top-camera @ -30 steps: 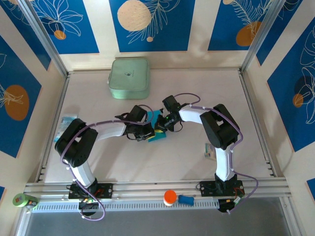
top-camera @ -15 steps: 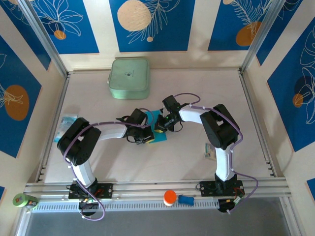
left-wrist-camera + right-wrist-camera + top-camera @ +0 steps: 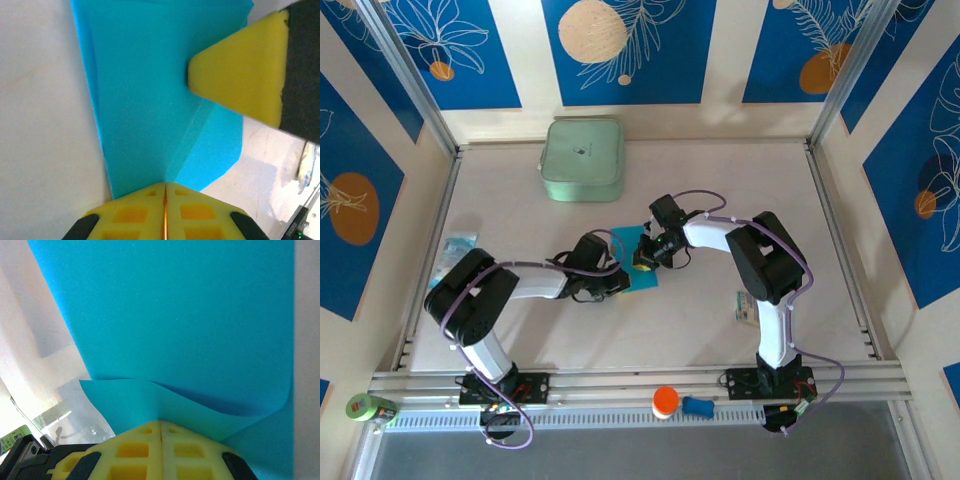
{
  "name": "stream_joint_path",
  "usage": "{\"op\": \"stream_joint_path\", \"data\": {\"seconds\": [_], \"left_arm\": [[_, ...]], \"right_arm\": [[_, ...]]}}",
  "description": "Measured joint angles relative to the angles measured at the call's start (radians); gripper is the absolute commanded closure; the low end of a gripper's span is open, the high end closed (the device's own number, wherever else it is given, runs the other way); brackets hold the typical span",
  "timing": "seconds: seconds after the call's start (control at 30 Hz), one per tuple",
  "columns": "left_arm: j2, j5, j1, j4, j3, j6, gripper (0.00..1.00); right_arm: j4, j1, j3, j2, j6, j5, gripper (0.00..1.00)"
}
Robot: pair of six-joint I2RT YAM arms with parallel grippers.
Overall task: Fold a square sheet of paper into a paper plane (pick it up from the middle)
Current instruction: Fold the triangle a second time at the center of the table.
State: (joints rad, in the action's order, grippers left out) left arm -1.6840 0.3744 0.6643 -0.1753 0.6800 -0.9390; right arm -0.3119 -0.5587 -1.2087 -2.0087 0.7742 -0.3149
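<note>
The cyan-blue sheet of paper (image 3: 638, 252) lies partly folded at mid-table, with a diagonal crease (image 3: 185, 140) and a layered flap (image 3: 165, 402). My left gripper (image 3: 611, 281) is at the sheet's near-left edge; its yellow pads (image 3: 145, 212) are nearly shut, with the crease running straight into their seam. My right gripper (image 3: 645, 259) is shut, its tip pressing down on the paper from the right, and that yellow tip (image 3: 235, 70) also appears in the left wrist view. In the right wrist view the pads (image 3: 135, 450) sit over the flap's edge.
A pale green box (image 3: 582, 160) stands at the back left. Small printed packets lie at the left edge (image 3: 455, 248) and beside the right arm (image 3: 744, 305). An orange cap (image 3: 664, 402) and a green can (image 3: 370, 407) sit along the front rail.
My left gripper has slid back toward the near left along the paper, uncovering more of the sheet. The right gripper has stayed put.
</note>
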Motion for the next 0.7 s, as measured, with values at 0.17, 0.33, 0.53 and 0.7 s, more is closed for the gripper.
{"op": "stream_joint_path", "data": {"seconds": [0.17,0.33,0.53,0.7], "left_arm": [[0.082,-0.011,0.003,0.164,-0.006,0.055,0.90],[0.140,-0.044,0.004,0.248,0.026,0.077,0.90],[0.076,-0.069,0.004,0.230,0.116,0.053,0.92],[-0.010,-0.069,0.004,0.209,0.148,0.031,0.94]], "right_arm": [[0.000,0.000,0.000,0.000,0.000,0.000,1.00],[0.001,0.000,0.000,0.000,0.000,0.000,1.00],[0.001,0.000,0.000,-0.002,0.003,-0.004,1.00],[0.002,0.000,0.000,-0.002,0.003,-0.006,1.00]]}}
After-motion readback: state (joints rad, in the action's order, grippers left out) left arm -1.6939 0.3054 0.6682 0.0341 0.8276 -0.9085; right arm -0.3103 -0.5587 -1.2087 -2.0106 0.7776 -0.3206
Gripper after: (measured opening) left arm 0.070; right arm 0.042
